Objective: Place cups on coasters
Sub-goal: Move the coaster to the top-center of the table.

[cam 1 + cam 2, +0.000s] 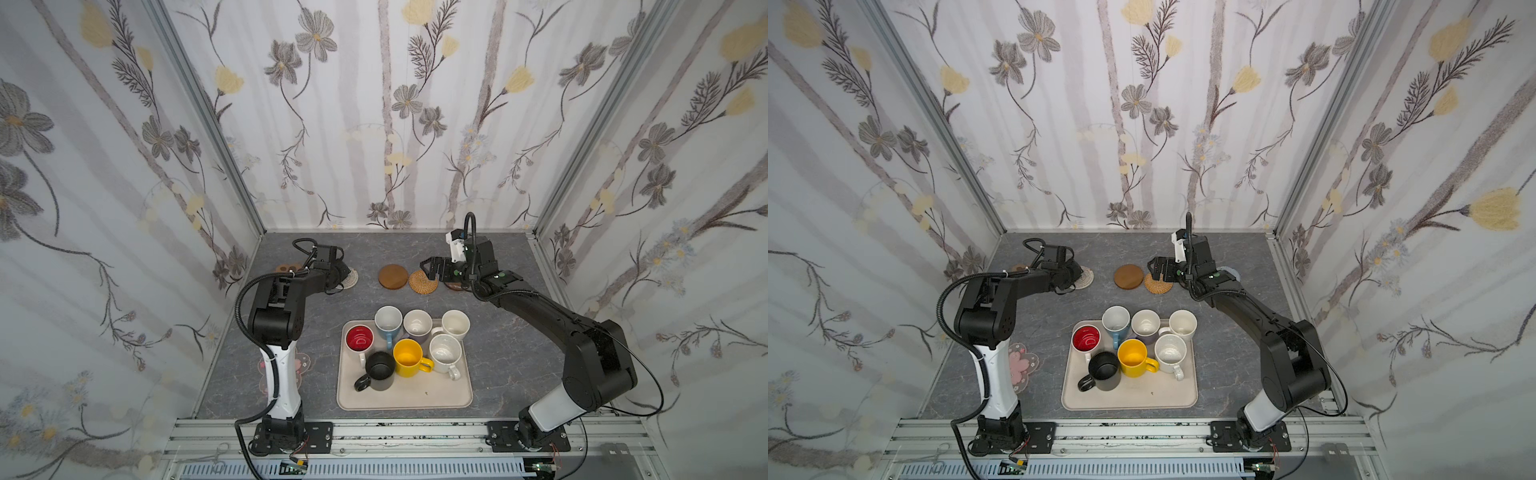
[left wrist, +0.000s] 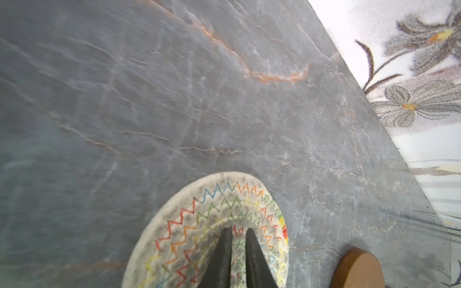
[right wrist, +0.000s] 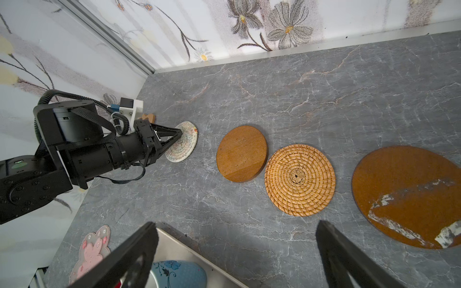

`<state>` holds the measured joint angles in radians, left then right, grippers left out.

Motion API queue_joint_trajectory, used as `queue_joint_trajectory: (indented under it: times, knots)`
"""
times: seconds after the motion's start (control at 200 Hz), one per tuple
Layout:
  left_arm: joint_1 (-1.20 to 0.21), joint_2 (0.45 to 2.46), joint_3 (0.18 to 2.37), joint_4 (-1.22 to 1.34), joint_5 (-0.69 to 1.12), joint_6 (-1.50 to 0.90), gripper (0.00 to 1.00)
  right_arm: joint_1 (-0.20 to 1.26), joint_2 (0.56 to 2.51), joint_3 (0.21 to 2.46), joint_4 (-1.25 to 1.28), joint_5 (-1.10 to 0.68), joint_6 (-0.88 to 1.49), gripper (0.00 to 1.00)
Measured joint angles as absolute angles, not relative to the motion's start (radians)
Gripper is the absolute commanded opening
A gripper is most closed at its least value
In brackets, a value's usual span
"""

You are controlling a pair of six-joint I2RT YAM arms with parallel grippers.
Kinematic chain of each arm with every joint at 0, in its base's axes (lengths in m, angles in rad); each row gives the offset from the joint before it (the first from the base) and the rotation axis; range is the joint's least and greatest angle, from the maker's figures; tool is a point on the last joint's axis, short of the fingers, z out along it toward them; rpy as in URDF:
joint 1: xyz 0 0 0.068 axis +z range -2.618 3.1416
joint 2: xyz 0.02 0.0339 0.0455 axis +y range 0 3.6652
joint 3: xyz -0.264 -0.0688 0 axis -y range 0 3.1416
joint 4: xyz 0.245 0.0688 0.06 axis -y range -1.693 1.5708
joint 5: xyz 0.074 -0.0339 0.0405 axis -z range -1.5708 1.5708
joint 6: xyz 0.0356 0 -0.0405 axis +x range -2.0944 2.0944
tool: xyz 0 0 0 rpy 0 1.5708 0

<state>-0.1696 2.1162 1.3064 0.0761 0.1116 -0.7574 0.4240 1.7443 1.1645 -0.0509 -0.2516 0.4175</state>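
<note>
I note left gripper (image 2: 238,230) jaws nearly pressed together, tips on whitish woven coaster (image 2: 199,212); grip uncertain. Right gripper (image 3: 235,224) spread wide, empty, near rattan coaster (image 3: 299,179). All seven cups (image 1: 409,357) upright on beige tray (image 1: 405,405).

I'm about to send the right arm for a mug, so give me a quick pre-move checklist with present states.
1. Right gripper open, empty: ok.
2. Yellow mug upright on tray: ok.
3. Wooden disc and rattan coaster bare: ok.
4. Left gripper clear of whitish woven coaster: not ok, fingers rest on it.
5. That coaster lying flat: cannot tell.
</note>
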Motion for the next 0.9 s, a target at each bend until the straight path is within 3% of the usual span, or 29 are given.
queue_joint_trajectory:
  times: [0.415,0.615,0.899]
  knots:
    - [-0.261,2.163,1.380,0.070,0.148,-0.768,0.19,0.423,1.744,1.173,-0.057,-0.252,0.417,1.00]
    - [-0.266,2.164,1.419,0.029,0.170,-0.775,0.40,0.423,1.744,1.182,-0.081,-0.252,0.417,1.00]
    - [-0.265,2.137,1.538,-0.068,0.177,-0.766,0.50,0.423,1.744,1.220,-0.109,-0.252,0.417,1.00]
